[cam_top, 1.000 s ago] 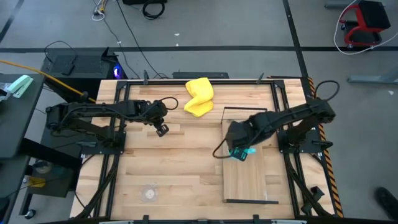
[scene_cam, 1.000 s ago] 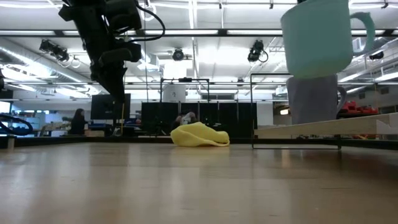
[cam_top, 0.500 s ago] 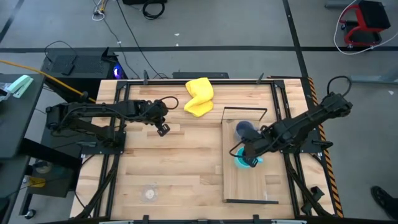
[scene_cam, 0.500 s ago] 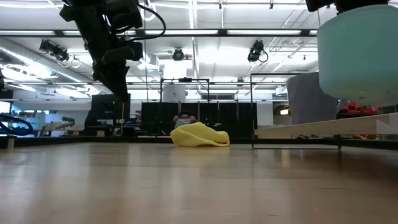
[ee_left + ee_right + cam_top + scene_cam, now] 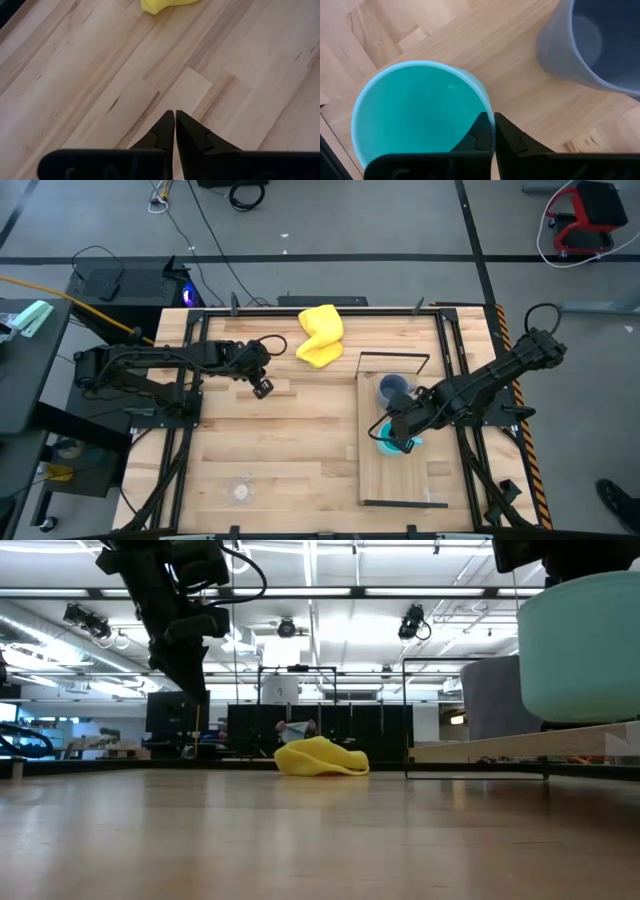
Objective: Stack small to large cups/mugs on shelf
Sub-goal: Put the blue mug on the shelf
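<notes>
The right gripper (image 5: 398,442) has its jaws clamped on the rim of the bright cyan mug (image 5: 390,439), which is held upright just above the shelf (image 5: 395,480) at about four o'clock on the bench (image 5: 280,440). The grey-blue mug (image 5: 393,389) stands upright on the same shelf just beside it, toward twelve o'clock, while the clear cup (image 5: 239,491) sits well apart at about seven o'clock. The left gripper (image 5: 261,388) hangs over the bench near ten o'clock, jaws together on nothing, with the yellow cloth (image 5: 320,335) lying toward twelve o'clock.
</notes>
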